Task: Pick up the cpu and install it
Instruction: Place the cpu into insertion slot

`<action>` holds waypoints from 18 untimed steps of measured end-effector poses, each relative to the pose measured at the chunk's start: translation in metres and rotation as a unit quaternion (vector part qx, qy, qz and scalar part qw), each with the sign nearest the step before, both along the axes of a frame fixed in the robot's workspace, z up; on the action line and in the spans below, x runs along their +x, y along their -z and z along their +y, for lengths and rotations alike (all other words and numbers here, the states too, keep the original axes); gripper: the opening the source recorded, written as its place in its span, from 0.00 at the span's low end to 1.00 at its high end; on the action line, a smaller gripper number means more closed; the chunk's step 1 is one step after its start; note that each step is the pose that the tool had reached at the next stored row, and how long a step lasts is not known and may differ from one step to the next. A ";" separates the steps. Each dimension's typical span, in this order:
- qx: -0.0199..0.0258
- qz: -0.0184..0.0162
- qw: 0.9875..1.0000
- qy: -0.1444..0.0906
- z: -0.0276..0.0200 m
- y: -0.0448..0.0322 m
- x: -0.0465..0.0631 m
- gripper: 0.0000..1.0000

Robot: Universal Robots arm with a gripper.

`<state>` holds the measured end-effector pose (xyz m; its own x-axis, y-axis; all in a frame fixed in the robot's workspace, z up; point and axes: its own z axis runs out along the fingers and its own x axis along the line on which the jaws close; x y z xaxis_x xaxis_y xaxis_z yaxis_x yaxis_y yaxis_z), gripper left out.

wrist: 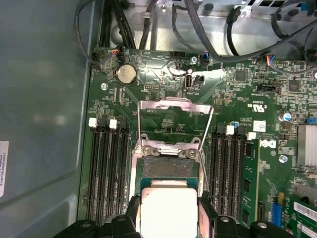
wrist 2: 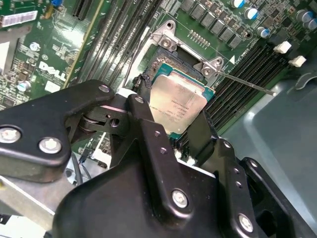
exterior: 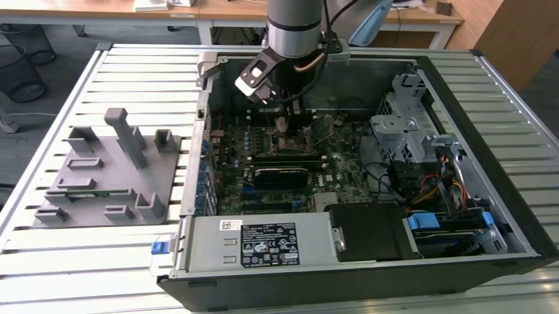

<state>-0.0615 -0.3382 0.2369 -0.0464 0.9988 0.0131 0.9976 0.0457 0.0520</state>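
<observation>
The slatted worktop (exterior: pixel 114 65) carries an open computer case (exterior: pixel 349 281) and, toward the exterior view's left, a grey moulded fixture (exterior: pixel 88 183). The arm (exterior: pixel 297 26) reaches down into the case over the green motherboard (wrist: pixel 163 84). On the board, the socket's metal load plate (wrist: pixel 176 119) stands swung open, with rows of memory slots (wrist: pixel 106 173) on either side. The black jaws are clamped on two opposite edges of the cpu (wrist 2: pixel 178 106). The chip lies flat, silvery metal top facing up, directly over the socket opening. Being near square, it has no evident long axis; its edges run parallel to the socket frame. I cannot tell whether it is fully seated.
</observation>
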 end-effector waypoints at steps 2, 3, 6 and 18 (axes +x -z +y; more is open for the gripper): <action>0.000 0.000 1.000 0.006 0.0008 0.0018 0.001 0.54; 0.000 0.000 1.000 0.010 0.0010 0.0027 0.001 0.54; 0.000 0.000 1.000 0.012 0.0013 0.0068 0.002 0.54; 0.000 0.000 1.000 0.014 0.0014 0.0187 0.003 0.54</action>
<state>-0.0586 -0.3368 0.2181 -0.0191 0.9997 0.0131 0.9985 0.0183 0.0522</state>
